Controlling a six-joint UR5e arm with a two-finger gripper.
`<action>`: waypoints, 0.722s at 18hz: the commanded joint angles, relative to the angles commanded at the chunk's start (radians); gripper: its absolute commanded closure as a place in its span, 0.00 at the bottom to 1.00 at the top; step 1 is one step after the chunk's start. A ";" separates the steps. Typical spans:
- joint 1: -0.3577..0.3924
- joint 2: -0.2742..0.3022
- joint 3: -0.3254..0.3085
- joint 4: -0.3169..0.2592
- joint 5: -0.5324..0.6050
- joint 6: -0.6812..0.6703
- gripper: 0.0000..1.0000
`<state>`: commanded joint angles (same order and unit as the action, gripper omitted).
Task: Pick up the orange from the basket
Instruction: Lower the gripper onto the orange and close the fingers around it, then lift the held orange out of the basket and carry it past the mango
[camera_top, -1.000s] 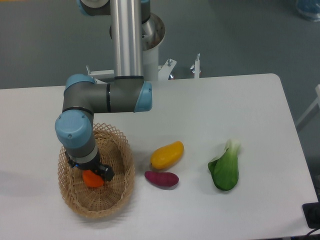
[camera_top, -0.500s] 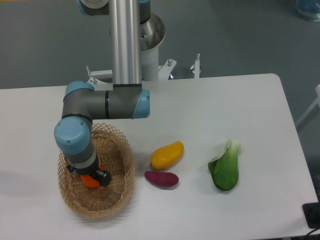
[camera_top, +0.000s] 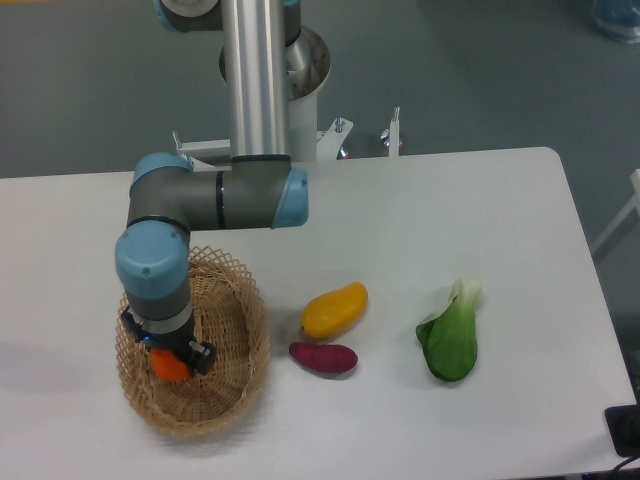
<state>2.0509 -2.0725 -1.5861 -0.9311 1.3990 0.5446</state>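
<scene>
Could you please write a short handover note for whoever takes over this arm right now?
Gripper: down inside the oval tan woven wicker basket, at the small round bright orange fruit; the wrist hides the fingers, so I cannot tell whether it is closed on it.
Orange: in the left half of the basket, partly covered by the gripper.
On the white table, outside the basket: yellow-orange mango, purple sweet potato, green bok choy.
Done: arm has reached the orange.
Left: confirm the grasp, lift the orange clear of the basket.
</scene>
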 joint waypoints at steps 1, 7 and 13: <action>0.012 0.003 -0.002 0.000 0.000 0.000 0.41; 0.113 0.095 -0.087 0.000 0.005 0.086 0.41; 0.228 0.169 -0.158 -0.060 0.012 0.251 0.40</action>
<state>2.2794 -1.9037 -1.7441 -0.9907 1.4113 0.7959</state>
